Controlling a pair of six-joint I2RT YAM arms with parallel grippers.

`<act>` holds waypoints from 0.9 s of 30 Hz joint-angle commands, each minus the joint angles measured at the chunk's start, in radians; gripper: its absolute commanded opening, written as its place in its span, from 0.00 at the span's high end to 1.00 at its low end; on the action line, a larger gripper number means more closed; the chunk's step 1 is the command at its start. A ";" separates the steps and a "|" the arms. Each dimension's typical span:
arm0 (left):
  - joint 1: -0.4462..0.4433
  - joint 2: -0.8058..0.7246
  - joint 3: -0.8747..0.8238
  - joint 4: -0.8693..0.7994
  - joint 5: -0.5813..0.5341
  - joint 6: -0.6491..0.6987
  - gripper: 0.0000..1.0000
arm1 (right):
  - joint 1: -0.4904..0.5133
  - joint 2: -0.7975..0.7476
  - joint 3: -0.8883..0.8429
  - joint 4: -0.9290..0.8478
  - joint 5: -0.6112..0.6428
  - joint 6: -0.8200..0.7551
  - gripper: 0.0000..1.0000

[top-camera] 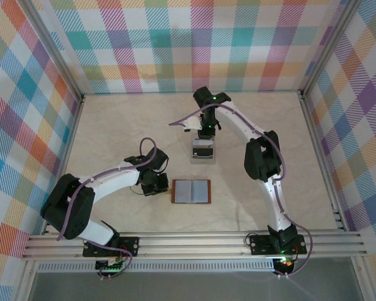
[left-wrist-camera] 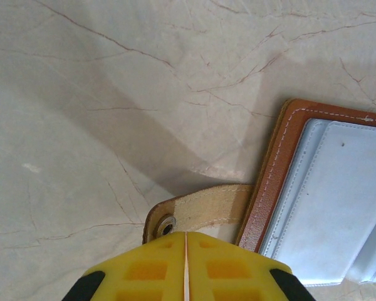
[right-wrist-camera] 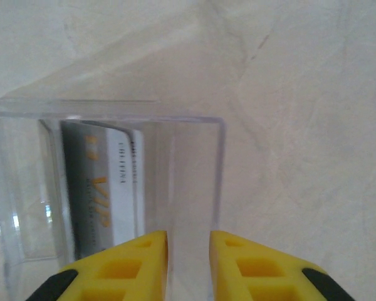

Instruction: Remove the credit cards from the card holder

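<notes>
The card holder [top-camera: 191, 191] lies open and flat on the table, brown outside with a grey-blue lining [left-wrist-camera: 338, 200]. Its tan snap tab [left-wrist-camera: 207, 207] sticks out to the left. My left gripper [top-camera: 158, 186] is shut, and its yellow tips [left-wrist-camera: 186, 233] sit right over the tab's near edge. Further back, my right gripper [top-camera: 204, 133] hangs over a clear plastic box [top-camera: 203, 150]. In the right wrist view that gripper [right-wrist-camera: 189, 235] is open with nothing between its fingers. Credit cards [right-wrist-camera: 106, 188], pale with a dark band and "VIP" lettering, stand inside the clear box [right-wrist-camera: 113, 116].
The table is pale marble-patterned [top-camera: 113, 125], fenced by checked walls and a metal rail [top-camera: 194, 241] along the near edge. Bare surface lies left and right of the clear box and behind it.
</notes>
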 commanded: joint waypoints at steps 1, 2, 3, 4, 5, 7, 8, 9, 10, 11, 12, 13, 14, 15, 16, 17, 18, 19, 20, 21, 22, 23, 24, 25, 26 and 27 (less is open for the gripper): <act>0.014 -0.023 -0.017 -0.011 0.013 0.006 0.90 | -0.006 -0.023 -0.005 0.053 0.001 0.002 0.74; 0.015 -0.025 -0.015 -0.011 0.013 0.005 0.90 | -0.008 -0.031 -0.012 0.065 0.000 0.002 0.74; 0.015 -0.024 -0.015 -0.011 0.011 0.005 0.90 | -0.008 -0.039 -0.024 0.088 0.007 0.004 0.73; 0.015 -0.025 -0.014 -0.011 0.011 0.005 0.90 | -0.007 -0.045 -0.038 0.112 0.017 0.004 0.72; 0.015 -0.023 -0.013 -0.012 0.011 0.006 0.90 | -0.008 -0.051 -0.051 0.140 0.035 0.003 0.72; 0.015 -0.020 -0.012 -0.012 0.013 0.006 0.90 | -0.009 -0.063 -0.072 0.176 0.055 0.004 0.72; 0.015 -0.020 -0.010 -0.012 0.012 0.005 0.90 | -0.009 -0.071 -0.081 0.184 0.052 0.005 0.72; 0.015 -0.021 -0.010 -0.013 0.013 0.005 0.90 | -0.012 -0.080 -0.091 0.196 0.044 0.009 0.72; 0.015 -0.023 -0.009 -0.014 0.013 0.006 0.90 | -0.011 -0.092 -0.101 0.205 0.035 0.013 0.71; 0.015 -0.024 -0.009 -0.015 0.013 0.006 0.90 | -0.011 -0.105 -0.116 0.217 0.026 0.016 0.71; 0.015 -0.024 -0.007 -0.018 0.012 0.005 0.90 | -0.011 -0.118 -0.128 0.227 0.021 0.019 0.71; 0.015 -0.025 -0.006 -0.019 0.011 0.007 0.90 | -0.011 -0.126 -0.137 0.231 0.015 0.021 0.71; 0.015 -0.026 -0.002 -0.022 0.011 0.007 0.90 | -0.012 -0.137 -0.145 0.234 0.009 0.022 0.71; 0.015 -0.028 -0.001 -0.024 0.011 0.008 0.90 | -0.012 -0.146 -0.155 0.238 0.005 0.024 0.70; 0.015 -0.027 0.002 -0.028 0.010 0.009 0.90 | -0.012 -0.154 -0.163 0.239 0.000 0.022 0.70; 0.015 -0.027 0.005 -0.029 0.009 0.009 0.90 | -0.014 -0.162 -0.171 0.243 -0.003 0.022 0.70; 0.015 -0.027 0.006 -0.031 0.009 0.010 0.90 | -0.014 -0.168 -0.180 0.250 -0.004 0.025 0.70; 0.016 -0.029 0.008 -0.031 0.008 0.011 0.90 | -0.016 -0.172 -0.187 0.260 -0.005 0.028 0.70; 0.016 -0.030 0.008 -0.031 0.007 0.010 0.90 | -0.017 -0.178 -0.197 0.272 -0.005 0.029 0.69; 0.016 -0.028 0.008 -0.031 0.008 0.010 0.90 | -0.019 -0.183 -0.209 0.290 -0.003 0.034 0.69; 0.015 -0.028 0.010 -0.030 0.008 0.010 0.90 | -0.021 -0.186 -0.219 0.304 -0.001 0.039 0.69; 0.016 -0.026 0.009 -0.030 0.010 0.011 0.90 | -0.021 -0.186 -0.226 0.316 0.005 0.045 0.68; 0.016 -0.025 0.010 -0.031 0.010 0.010 0.90 | -0.021 -0.184 -0.229 0.322 0.012 0.049 0.68; 0.017 -0.022 0.010 -0.028 0.010 0.010 0.90 | -0.021 -0.184 -0.230 0.323 0.015 0.057 0.68; 0.016 -0.022 0.010 -0.025 0.013 0.009 0.90 | -0.022 -0.187 -0.234 0.324 0.011 0.078 0.69; 0.015 -0.019 0.009 -0.021 0.018 0.009 0.90 | -0.021 -0.194 -0.238 0.325 -0.003 0.106 0.68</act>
